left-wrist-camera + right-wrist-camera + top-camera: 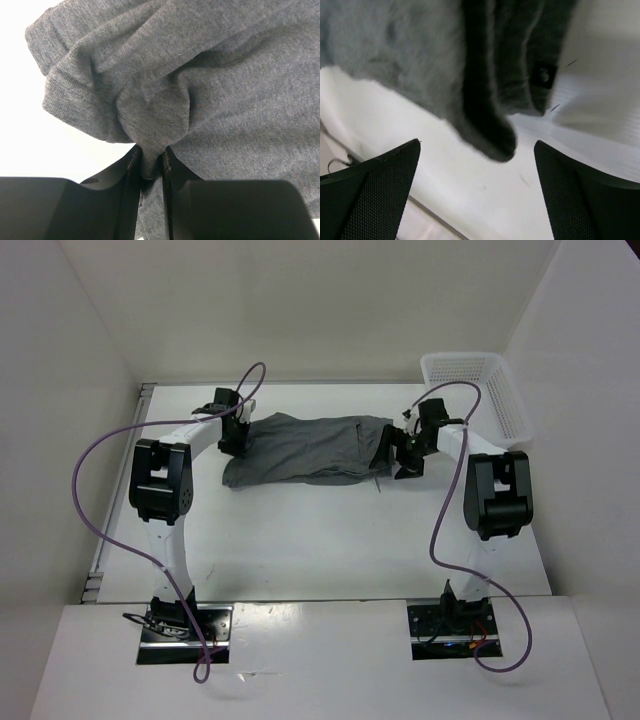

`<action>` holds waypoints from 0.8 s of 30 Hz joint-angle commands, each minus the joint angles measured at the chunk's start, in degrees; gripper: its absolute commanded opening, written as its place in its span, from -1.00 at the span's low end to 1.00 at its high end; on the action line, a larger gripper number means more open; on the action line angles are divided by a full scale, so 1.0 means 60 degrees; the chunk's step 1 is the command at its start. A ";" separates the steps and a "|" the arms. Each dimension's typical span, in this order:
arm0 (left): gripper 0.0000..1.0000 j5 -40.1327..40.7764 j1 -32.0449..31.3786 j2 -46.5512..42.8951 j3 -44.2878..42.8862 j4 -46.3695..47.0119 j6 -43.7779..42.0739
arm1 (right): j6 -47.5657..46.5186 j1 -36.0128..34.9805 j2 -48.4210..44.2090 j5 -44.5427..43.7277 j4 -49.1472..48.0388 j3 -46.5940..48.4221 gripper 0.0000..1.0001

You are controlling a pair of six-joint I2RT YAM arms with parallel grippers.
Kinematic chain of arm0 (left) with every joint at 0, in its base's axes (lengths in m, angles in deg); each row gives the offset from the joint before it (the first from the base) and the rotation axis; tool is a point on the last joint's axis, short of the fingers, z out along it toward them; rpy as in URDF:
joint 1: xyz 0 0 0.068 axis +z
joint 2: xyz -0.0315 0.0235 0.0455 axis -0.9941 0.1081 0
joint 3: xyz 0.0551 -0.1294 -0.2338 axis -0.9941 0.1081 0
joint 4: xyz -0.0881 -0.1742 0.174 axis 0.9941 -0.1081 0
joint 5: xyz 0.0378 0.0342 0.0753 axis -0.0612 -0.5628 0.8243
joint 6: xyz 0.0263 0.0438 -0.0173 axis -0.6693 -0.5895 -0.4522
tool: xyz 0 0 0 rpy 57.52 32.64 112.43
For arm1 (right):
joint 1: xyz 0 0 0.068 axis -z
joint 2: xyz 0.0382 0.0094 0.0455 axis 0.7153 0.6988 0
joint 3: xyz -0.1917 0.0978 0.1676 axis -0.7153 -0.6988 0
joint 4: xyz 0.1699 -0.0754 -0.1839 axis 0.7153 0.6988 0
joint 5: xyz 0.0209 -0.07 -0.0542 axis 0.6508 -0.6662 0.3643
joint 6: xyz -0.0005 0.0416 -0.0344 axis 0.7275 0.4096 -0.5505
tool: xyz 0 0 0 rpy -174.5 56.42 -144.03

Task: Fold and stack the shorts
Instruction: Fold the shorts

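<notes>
The grey shorts [310, 448] lie stretched across the back of the table between my two arms, darker waistband toward the right. My left gripper [236, 432] is at their left end, shut on a pinched fold of the grey cloth [150, 125]. My right gripper [410, 455] is at the waistband end, jaws wide open with nothing between them. In the right wrist view the dark waistband corner [487, 125] hangs just ahead of the open fingers [385, 185].
A white mesh basket [480, 390] stands at the back right corner, close behind the right arm. White walls enclose the table at left, back and right. The table's front edge [320, 598] runs just ahead of the arm bases.
</notes>
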 commanded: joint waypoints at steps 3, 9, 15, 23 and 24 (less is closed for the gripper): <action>-0.46 0.0400 0.0106 0.0941 0.0732 -0.2047 -0.0242 | 0.0973 -0.0057 0.0737 -0.1668 -0.0607 0.0744 0.96; -0.43 0.0489 0.0018 0.0853 0.0732 -0.2047 -0.0242 | 0.0974 -0.0290 0.1513 -0.2680 -0.0519 0.1565 0.84; -0.43 0.0577 0.0018 0.0853 0.0732 -0.2047 -0.0242 | 0.0886 -0.0905 0.1602 -0.2974 -0.0519 0.1317 0.44; -0.43 0.0665 0.0018 0.0941 0.0732 -0.2047 -0.0242 | 0.0346 -0.1404 0.1587 -0.3851 -0.0417 0.0334 -0.25; -0.43 0.0752 0.0018 0.0941 0.0732 -0.2047 -0.0242 | 0.0228 -0.1404 0.1674 -0.3984 -0.0417 0.0465 -0.57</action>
